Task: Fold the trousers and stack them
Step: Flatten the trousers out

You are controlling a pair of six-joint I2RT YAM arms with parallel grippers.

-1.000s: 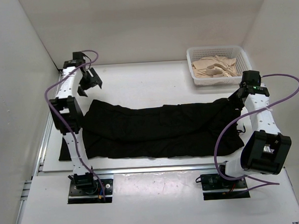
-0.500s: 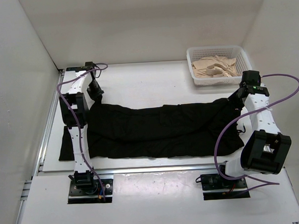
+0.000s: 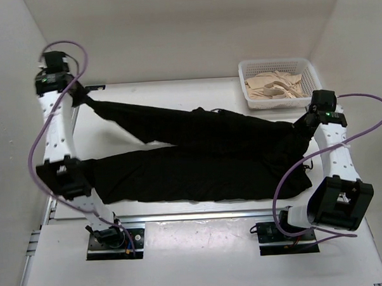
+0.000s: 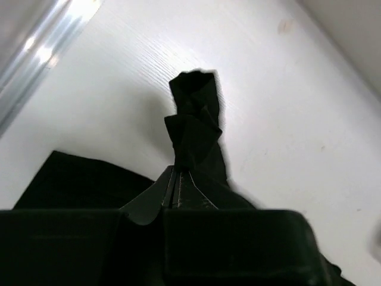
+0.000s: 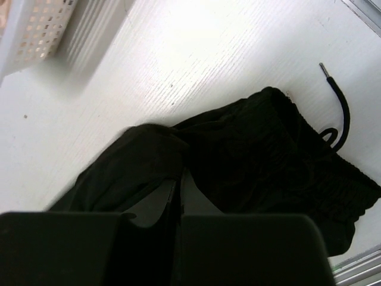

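Top external view: my left pincer (image 3: 82, 98) is clamped on the hem of one leg of the trousers (image 3: 198, 161) and held up over the worktop's (image 3: 176, 93) far-left corner, so that leg runs taut and slanting toward the waist at the right edge. My right pincer (image 3: 302, 124) is closed on cloth by the waist. I judge it anchors that end, so the pull straightens the leg rather than dragging everything. The other leg lies flat along the near edge.

Left wrist view: jaws shut, hem bunched just beyond them above bare worktop.

Right wrist view: jaws shut among dark folds; the waistband (image 5: 324, 158) and drawstring (image 5: 340, 101) lie just beside, near the right edge.
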